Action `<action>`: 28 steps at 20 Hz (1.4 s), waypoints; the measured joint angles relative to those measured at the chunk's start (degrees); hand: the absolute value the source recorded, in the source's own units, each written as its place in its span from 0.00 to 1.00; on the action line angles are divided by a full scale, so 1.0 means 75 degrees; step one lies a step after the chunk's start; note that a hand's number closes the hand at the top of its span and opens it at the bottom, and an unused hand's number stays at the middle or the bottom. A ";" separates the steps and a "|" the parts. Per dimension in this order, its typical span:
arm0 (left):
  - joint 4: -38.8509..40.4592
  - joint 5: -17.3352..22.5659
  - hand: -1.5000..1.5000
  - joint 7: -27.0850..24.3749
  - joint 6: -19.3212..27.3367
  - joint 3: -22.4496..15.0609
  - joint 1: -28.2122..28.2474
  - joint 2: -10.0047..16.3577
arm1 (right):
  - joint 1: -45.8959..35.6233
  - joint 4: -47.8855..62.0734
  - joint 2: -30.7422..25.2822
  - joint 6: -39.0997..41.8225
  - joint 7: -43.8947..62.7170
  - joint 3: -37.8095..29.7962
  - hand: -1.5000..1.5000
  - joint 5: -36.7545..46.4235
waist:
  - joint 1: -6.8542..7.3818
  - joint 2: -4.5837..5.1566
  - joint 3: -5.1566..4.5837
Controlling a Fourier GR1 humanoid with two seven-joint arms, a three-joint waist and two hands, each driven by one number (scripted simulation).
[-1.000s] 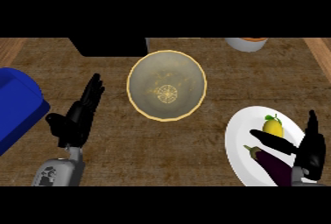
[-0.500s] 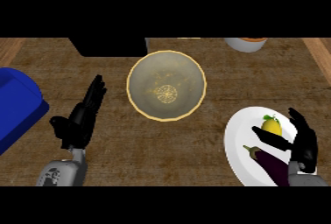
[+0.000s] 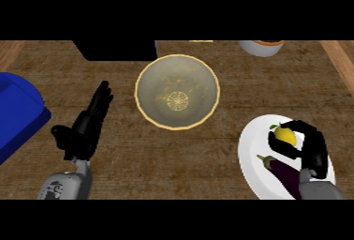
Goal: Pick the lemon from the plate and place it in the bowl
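- Clamping right hand point(image 3: 314, 151) on lemon point(image 3: 284, 135): curled over its top, down its right side and under its lower left.
- Coming in from bottom edge at lower right on grey forearm point(image 3: 319, 191).
- Yellow lemon with small green stub at upper left, over upper half of white plate point(image 3: 250, 149); cannot tell whether touching plate or raised off it.
- Just below lemon, on same plate: dark purple eggplant point(image 3: 282, 171), stem end toward upper left, lower end hidden behind right wrist.
- Plate at lower right of counter point(image 3: 207, 159), cut by bottom edge, partly covered by hand and forearm.
- Up and left of plate, apart from it: bowl point(image 3: 165, 79), yellow rim, pale round pattern at centre of its floor.
- Left of bowl, near but not touching: left hand point(image 3: 84, 129), straight and relaxed, closed on nothing, tips toward far side, resting over counter at lower left.
- Further left, at left edge: blue container point(image 3: 19, 112), rounded corner only, rest out of view.
- Along far edge: black box point(image 3: 114, 49) up and left of bowl; white cup point(image 3: 261, 48) with orange inside at upper right, cut by top edge.
- Under everything: brown wood-grain counter; paler wood strip point(image 3: 340, 58) slanting down right edge.
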 measured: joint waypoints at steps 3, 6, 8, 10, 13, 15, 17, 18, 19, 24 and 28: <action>0.0012 0.0007 0.50 0.0054 -0.0054 -0.0072 -0.0054 -0.0033 | -0.0207 -0.0333 0.0639 0.0166 0.0043 0.1018 1.00 0.0310 | 0.0130 0.0003 0.0014; 0.0050 0.0006 0.50 0.0056 -0.0184 -0.0240 -0.0165 -0.0085 | -0.0731 -0.0509 0.1100 0.0523 -0.0054 0.2470 1.00 0.0323 | 0.0572 0.0034 0.0049; 0.0110 -0.0013 0.50 0.0062 -0.0241 -0.0343 -0.0262 -0.0130 | -0.1110 -0.0597 0.1293 0.0609 -0.0009 0.3500 1.00 0.0207 | 0.0775 0.0061 0.0076; 0.0157 -0.0045 0.50 0.0062 -0.0241 -0.0426 -0.0305 -0.0195 | -0.1550 -0.0717 0.1411 0.0392 0.0100 0.4445 1.00 0.0049 | 0.0860 0.0072 0.0094; 0.0219 -0.0073 0.50 0.0054 -0.0236 -0.0406 -0.0398 -0.0176 | -0.2181 -0.1051 0.1509 -0.0369 0.0313 0.5706 1.00 -0.0116 | 0.0861 0.0065 0.0105; 0.0345 -0.0076 0.50 0.0000 -0.0220 -0.0358 -0.0419 -0.0171 | -0.2698 -0.1242 0.1544 -0.0965 0.0600 0.6410 1.00 -0.0056 | 0.0790 0.0058 0.0102; 0.0422 -0.0070 0.50 0.0026 -0.0166 -0.0291 -0.0472 -0.0181 | -0.3253 -0.1403 0.1565 -0.1508 0.0997 0.6990 1.00 0.0218 | 0.0687 0.0032 0.0097; 0.0404 -0.0064 0.50 0.0041 -0.0155 -0.0278 -0.0475 -0.0181 | -0.3553 -0.1439 0.1572 -0.1745 0.1266 0.7211 1.00 0.0401 | 0.0649 0.0014 0.0095; 0.0403 -0.0079 0.50 0.0023 -0.0133 -0.0285 -0.0422 -0.0195 | -0.3856 -0.1488 0.1578 -0.1959 0.1558 0.7398 1.00 0.0595 | 0.0609 -0.0001 0.0093; 0.0461 -0.0149 0.50 -0.0029 -0.0035 -0.0246 -0.0304 -0.0193 | -0.5544 -0.1681 0.1579 -0.1974 0.3321 0.7740 1.00 0.1422 | 0.0419 -0.0062 0.0083; 0.0372 -0.0158 0.50 -0.0008 -0.0029 -0.0239 -0.0243 -0.0168 | -0.6910 -0.1634 0.1570 -0.1576 0.4674 0.7531 1.00 0.1750 | 0.0383 -0.0085 0.0081</action>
